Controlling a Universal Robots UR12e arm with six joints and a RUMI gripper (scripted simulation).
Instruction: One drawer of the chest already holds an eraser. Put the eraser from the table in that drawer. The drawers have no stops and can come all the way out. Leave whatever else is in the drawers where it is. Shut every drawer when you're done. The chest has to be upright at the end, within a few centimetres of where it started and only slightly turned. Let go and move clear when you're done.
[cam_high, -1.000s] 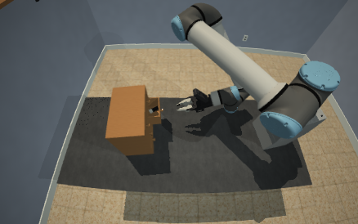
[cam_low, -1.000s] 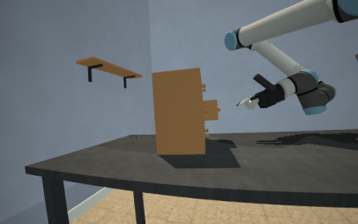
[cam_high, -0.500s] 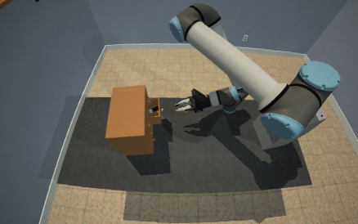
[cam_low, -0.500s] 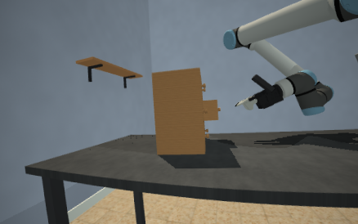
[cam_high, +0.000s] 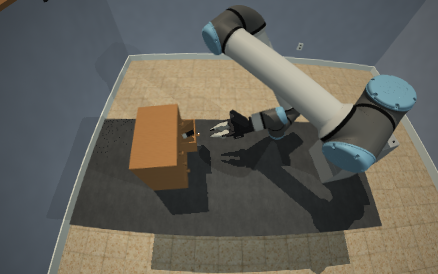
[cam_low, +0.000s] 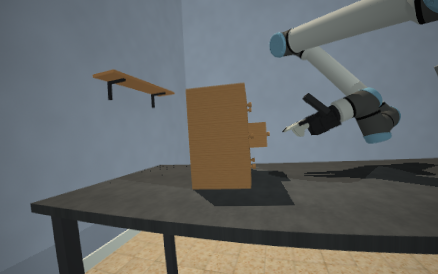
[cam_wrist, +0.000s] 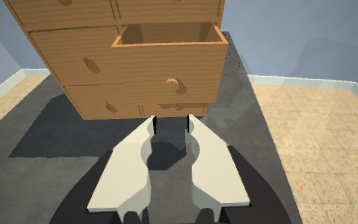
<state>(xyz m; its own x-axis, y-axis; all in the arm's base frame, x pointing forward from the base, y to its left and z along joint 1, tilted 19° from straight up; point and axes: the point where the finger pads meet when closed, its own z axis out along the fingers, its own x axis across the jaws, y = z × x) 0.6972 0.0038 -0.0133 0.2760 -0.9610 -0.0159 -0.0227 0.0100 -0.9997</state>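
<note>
The jaws stand narrowly apart, gripping nothing. From the top, the gripper (cam_high: 218, 131) hangs near the chest (cam_high: 155, 137), whose pulled-out drawer (cam_high: 188, 134) holds a dark eraser (cam_high: 185, 134). From the side, it hovers above the table (cam_low: 350, 210). The wrist view shows the drawer's knob (cam_wrist: 172, 85) ahead.

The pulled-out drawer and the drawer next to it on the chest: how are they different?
The pulled-out drawer sticks forward from the chest, so its hollow inside shows; the drawer beside it sits flush and shut. The gripper is lined up nearer the open drawer than the shut one. Both are the same wood with a round knob.
</note>
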